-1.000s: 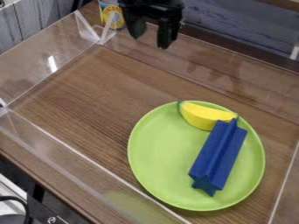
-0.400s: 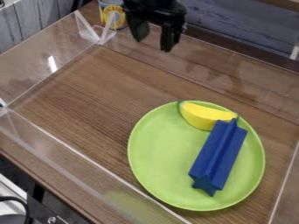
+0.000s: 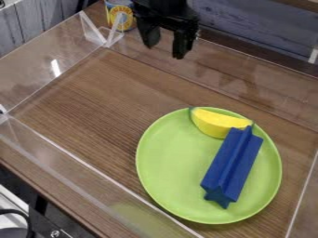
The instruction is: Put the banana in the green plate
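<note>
Lying on the large round lime-green plastic plate (image 3: 168, 167), the stubby yellow toy banana (image 3: 218, 122) ran lengthwise toward its upper-left rim, touching a blue ridged block (image 3: 232, 165); the black gripper (image 3: 166, 39) hung well away, fingers apart.

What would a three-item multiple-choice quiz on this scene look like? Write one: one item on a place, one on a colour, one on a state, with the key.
1. Where does the banana lie?
A. On the wooden table
B. On the green plate, touching the block
C. Inside the cup

2. What colour is the long ridged block?
A. Red
B. Blue
C. White

3. How do the jaws of the gripper stand?
A. Shut on the banana
B. Shut on the block
C. Open and empty

Key: 1 B, the banana rests near the plate's far rim against the block's end. 2 B, the block lying on the plate is plainly blue. 3 C, the jaws stand apart at the back of the table, beside the yellow cup, with nothing between them.
</note>
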You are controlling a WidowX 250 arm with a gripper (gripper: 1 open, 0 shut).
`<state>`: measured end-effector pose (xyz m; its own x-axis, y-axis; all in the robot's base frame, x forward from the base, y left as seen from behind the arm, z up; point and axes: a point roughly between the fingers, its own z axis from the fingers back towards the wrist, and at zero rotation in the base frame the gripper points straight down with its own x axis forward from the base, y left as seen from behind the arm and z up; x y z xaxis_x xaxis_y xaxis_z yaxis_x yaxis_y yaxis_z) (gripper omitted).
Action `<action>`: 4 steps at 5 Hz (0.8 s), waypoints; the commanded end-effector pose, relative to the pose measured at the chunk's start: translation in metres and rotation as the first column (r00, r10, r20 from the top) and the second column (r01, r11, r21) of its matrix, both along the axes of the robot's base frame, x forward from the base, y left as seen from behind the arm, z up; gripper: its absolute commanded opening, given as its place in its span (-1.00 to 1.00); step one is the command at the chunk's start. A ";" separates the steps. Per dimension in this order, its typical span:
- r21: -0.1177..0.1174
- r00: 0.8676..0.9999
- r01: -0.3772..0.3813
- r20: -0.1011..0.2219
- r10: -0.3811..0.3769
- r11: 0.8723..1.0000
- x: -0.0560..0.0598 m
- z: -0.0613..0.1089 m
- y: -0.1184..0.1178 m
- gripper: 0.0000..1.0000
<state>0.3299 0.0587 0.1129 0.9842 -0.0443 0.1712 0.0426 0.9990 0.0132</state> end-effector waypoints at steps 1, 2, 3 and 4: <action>0.018 0.998 0.012 0.065 -0.014 1.000 0.011 0.016 0.000 1.00; 0.017 0.997 0.015 0.069 -0.016 1.000 0.011 0.017 0.001 1.00; 0.015 0.997 0.017 0.073 -0.018 1.000 0.011 0.017 0.001 1.00; 0.013 0.997 0.018 0.075 -0.019 1.000 0.010 0.017 0.001 1.00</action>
